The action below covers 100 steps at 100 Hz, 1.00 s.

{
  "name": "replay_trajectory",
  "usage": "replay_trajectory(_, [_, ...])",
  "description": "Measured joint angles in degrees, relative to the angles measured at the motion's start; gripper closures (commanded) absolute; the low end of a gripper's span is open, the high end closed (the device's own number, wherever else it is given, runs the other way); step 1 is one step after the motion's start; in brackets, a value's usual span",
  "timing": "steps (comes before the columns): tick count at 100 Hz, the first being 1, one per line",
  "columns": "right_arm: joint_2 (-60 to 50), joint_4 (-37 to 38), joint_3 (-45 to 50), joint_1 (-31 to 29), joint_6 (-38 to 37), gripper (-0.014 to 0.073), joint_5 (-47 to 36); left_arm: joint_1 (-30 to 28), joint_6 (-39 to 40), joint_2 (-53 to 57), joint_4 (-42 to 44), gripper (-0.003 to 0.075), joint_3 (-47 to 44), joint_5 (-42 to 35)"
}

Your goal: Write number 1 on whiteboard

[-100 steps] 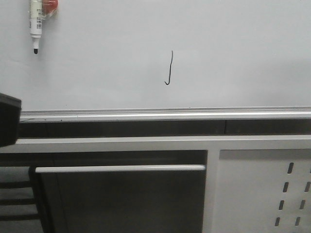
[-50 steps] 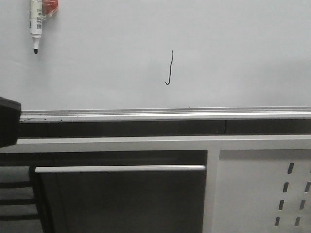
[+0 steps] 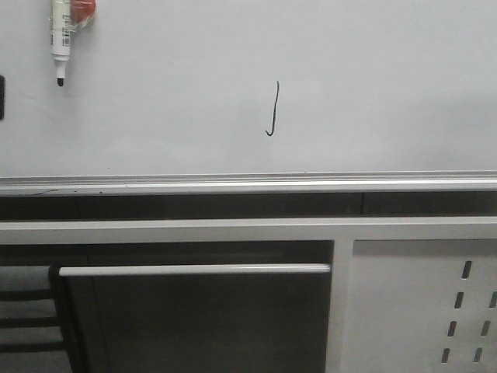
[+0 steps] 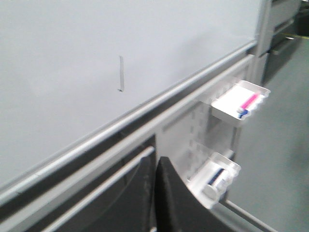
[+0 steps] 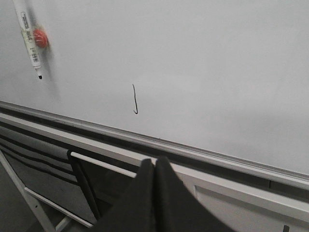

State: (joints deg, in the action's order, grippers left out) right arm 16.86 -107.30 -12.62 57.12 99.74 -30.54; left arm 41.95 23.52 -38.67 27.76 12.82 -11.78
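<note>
Number 1 (image 3: 272,109) on whiteboard (image 3: 373,85), centre of front frame; long axis near vertical, hook at bottom left. Marker (image 3: 60,35) upper left, tip down. Left gripper (image 4: 155,193) and right gripper (image 5: 154,193): fingers pressed together, empty, both well off board. Stroke looks complete.

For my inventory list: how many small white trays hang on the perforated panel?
2 in the left wrist view: an upper small white tray holding something pink, and a lower one below it. More may be hidden.
</note>
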Motion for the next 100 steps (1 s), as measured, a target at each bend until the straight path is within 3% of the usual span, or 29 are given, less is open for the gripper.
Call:
replay_trajectory(18, [0.0,0.0,0.0,0.0,0.0,0.0657,0.0,-6.9,-20.7,5.4,-19.4,0.0741,0.0,0.7])
replay_trajectory(30, [0.0,0.0,0.0,0.0,0.0,0.0657,0.1,-12.8,-27.5,10.8,-25.9,0.0741,-1.0,0.9])
replay_trajectory(58, [0.0,0.0,0.0,0.0,0.0,0.0657,0.1,-27.4,-29.5,28.1,-31.6,0.0741,-12.9,1.7])
replay_trajectory(72, [0.0,0.0,0.0,0.0,0.0,0.0657,0.1,-33.5,-28.5,35.9,-31.6,0.0741,-13.0,5.7])
replay_trajectory(100, [0.0,0.0,0.0,0.0,0.0,0.0657,0.1,-36.8,-28.0,38.9,-31.4,0.0741,-13.0,13.0])
